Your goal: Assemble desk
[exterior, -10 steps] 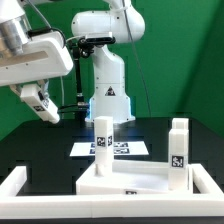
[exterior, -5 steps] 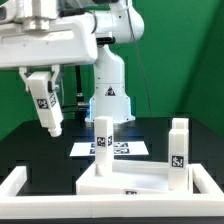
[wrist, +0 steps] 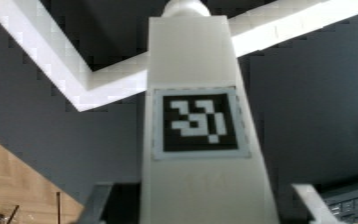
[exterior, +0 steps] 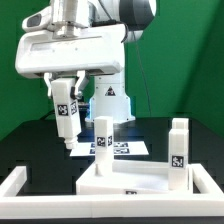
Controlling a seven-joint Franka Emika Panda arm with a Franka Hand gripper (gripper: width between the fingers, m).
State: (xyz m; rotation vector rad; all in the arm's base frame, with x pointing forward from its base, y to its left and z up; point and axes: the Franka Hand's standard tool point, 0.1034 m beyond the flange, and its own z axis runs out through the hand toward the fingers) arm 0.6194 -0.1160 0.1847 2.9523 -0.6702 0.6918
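Note:
My gripper (exterior: 66, 98) is shut on a white desk leg (exterior: 66, 118) that bears a black-and-white marker. It hangs nearly upright above the table, left of the desk in the exterior view. The desk slab (exterior: 128, 181) lies rim up at the front, with one leg (exterior: 102, 140) standing at its left rear and two more legs at its right. In the wrist view the held leg (wrist: 201, 110) fills the middle between both fingers (wrist: 115, 203) of my gripper (wrist: 202, 208), its tip pointing at the table.
The marker board (exterior: 127, 148) lies flat behind the slab, in front of the arm's base (exterior: 108, 100). A white frame (exterior: 22, 182) borders the black table; one of its corners (wrist: 105, 75) shows beyond the held leg in the wrist view.
The arm has swung toward the exterior view's right with the leg, bringing it from the far left close to the slab's left standing leg. The leg has turned nearer to upright.

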